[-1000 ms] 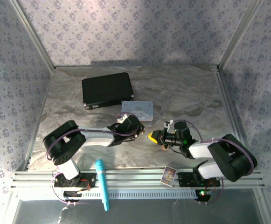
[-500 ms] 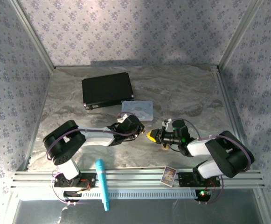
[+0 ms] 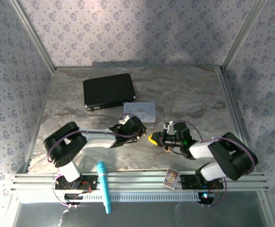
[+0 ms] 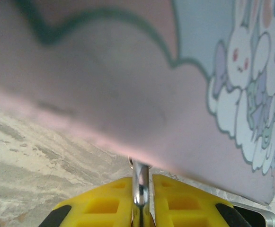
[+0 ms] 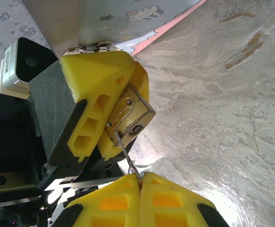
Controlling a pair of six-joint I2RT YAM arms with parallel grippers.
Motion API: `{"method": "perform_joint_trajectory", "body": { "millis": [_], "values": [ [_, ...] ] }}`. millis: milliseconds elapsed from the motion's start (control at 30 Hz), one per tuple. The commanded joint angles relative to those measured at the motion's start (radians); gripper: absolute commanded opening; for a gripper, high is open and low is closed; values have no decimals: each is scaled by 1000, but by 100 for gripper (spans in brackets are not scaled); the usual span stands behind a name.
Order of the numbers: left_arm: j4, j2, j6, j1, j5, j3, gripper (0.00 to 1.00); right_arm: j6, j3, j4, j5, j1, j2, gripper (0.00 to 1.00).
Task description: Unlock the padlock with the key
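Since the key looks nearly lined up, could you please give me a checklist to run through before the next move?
1. The left claw grips the padlock: ok, body clamped between its yellow fingers.
2. The right claw holds the key: ok, shut on it, blade aimed at the padlock.
3. Tip of the key inside the keyhole: not ok, it seems to rest on the face beside the keyhole.
4. Whether the shackle is locked or free: cannot tell.
5. Room from the pastel tin: cannot tell, it looms close to the left claw.
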Motion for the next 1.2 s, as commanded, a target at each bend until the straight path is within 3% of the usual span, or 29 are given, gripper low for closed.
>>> {"method": "perform_joint_trajectory", "body": {
  "millis": [0, 467, 1167],
  "values": [
    [-19, -7, -50, 1, 1, 25, 3, -13, -14, -23, 2, -4, -9, 0],
    [-1, -13, -50, 1, -5, 20, 5, -26, -26, -74, -23, -26, -58, 0],
    [78, 7, -71, -5, 37, 3, 4, -23, 53, -30, -43, -41, 8, 0]
  ]
}}
